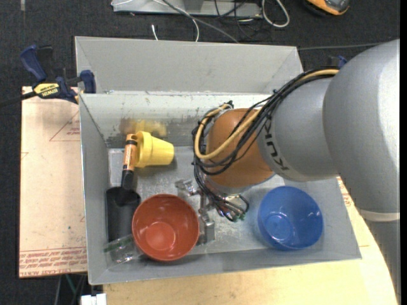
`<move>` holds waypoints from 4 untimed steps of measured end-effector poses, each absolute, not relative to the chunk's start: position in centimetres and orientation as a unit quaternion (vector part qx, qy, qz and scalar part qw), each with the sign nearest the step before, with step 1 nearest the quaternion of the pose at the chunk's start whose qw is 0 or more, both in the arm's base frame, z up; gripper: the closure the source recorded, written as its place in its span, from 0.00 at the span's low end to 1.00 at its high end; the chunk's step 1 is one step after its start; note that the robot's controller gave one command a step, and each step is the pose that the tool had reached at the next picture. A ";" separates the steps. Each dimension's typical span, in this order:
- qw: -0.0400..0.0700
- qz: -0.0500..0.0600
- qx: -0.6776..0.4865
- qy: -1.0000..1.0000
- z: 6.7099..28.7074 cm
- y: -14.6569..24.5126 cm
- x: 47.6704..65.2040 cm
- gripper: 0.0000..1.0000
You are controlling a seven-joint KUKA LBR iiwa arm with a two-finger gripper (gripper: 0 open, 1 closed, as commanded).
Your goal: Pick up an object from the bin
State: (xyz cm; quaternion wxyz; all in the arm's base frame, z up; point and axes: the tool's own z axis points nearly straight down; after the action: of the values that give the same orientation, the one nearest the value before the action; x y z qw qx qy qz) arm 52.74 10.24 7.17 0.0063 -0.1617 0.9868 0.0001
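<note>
Nearest the lens: grey arm (356,132), mine, reaching in from the right and bent down so the wrist stands over the floor of the bin (191,68).

Item: orange wrist cover (235,151), cables looped round it.

Item: gripper (203,211), low at the right rim of the red bowl (165,230). Touching or just beside, I cannot tell, nor whether it is spread or closed.

Item: red bowl, front of the bin, left of centre. Upright, round, glossy, empty. Its thin rim looks the likeliest purchase.

Also: blue bowl (289,218), front right, apart; yellow cup (152,150) on its side, back left.
</note>
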 end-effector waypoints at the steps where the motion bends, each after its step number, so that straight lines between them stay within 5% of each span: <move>1: 0.001 0.002 -0.084 0.996 7.0 9.0 52.5 0.00; 2: 0.011 -0.001 -0.230 0.973 7.2 13.2 49.8 0.00; 4: 0.007 -0.009 -0.164 0.986 7.4 17.0 49.4 0.00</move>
State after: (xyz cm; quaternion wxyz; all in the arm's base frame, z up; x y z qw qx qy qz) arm 49.35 17.00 7.44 0.0069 -0.1645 0.9863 -0.0090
